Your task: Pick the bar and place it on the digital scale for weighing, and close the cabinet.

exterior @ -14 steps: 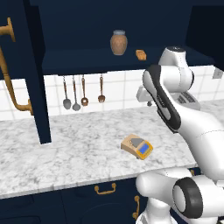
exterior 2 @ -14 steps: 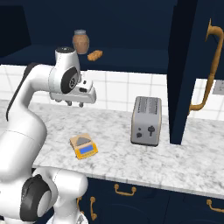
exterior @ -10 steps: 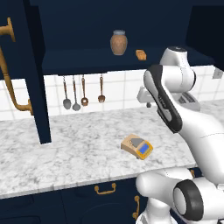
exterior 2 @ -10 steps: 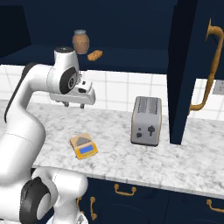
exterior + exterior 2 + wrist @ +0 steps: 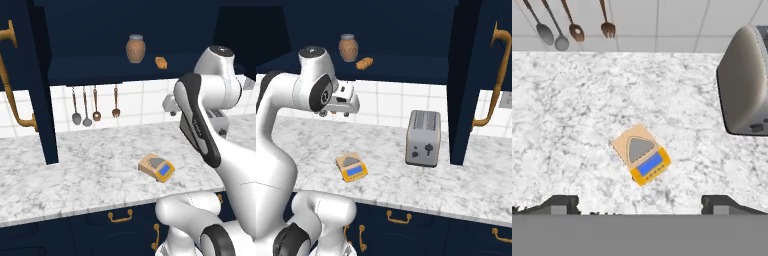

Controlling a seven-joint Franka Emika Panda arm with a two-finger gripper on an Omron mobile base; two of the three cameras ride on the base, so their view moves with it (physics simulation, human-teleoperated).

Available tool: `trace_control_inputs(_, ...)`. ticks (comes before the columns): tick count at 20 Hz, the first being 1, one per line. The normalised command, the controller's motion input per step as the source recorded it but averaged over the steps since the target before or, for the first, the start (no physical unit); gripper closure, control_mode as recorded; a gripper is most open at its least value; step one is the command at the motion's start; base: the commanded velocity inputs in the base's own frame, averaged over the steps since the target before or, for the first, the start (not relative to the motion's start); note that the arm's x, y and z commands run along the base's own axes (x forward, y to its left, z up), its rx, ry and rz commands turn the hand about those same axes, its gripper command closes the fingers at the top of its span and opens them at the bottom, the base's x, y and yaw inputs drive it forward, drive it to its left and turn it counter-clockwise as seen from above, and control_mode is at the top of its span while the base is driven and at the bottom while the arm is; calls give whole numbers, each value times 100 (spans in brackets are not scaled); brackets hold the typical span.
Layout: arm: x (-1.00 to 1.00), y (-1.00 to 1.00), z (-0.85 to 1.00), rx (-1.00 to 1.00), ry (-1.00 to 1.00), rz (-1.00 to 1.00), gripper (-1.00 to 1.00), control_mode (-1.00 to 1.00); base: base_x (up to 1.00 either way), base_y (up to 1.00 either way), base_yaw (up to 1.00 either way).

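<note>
gripper [image 5: 640,204]: your jaws are spread wide, empty, above the digital scale [image 5: 641,154]
bar [image 5: 160,62]: on the cabinet [image 5: 468,75] shelf, right of the jar [image 5: 135,48], well above your scale
cabinet: doors open

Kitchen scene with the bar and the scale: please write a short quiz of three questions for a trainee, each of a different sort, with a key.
1. True or false: the bar already lies on the digital scale.
2. Multiple choice: what stands beside the bar on the shelf of the cabinet? A) a toaster B) a brown jar C) a ladle
3. Fill in: the gripper hangs above the counter with its jaws ____.

Key: 1. False, the bar is on the cabinet shelf and the scale's plate is bare. 2. B, the brown jar. 3. open.
</note>
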Motion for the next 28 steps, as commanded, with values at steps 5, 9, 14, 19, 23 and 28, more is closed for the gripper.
trace_control_inputs(5,2,0,62,-1,-15,-1,-100,-100,0,0,0)
trace_control_inputs(9,3,0,55,-2,-16,-1,-100,-100,0,0,0)
trace_control_inputs(14,5,0,48,-3,-21,0,-100,-100,0,0,0)
trace_control_inputs(19,23,2,38,-2,-12,-1,-100,-100,0,0,0)
trace_control_inputs(23,36,0,29,0,-10,0,-100,-100,0,0,0)
trace_control_inputs(28,25,-2,19,0,-2,0,-100,-100,0,0,0)
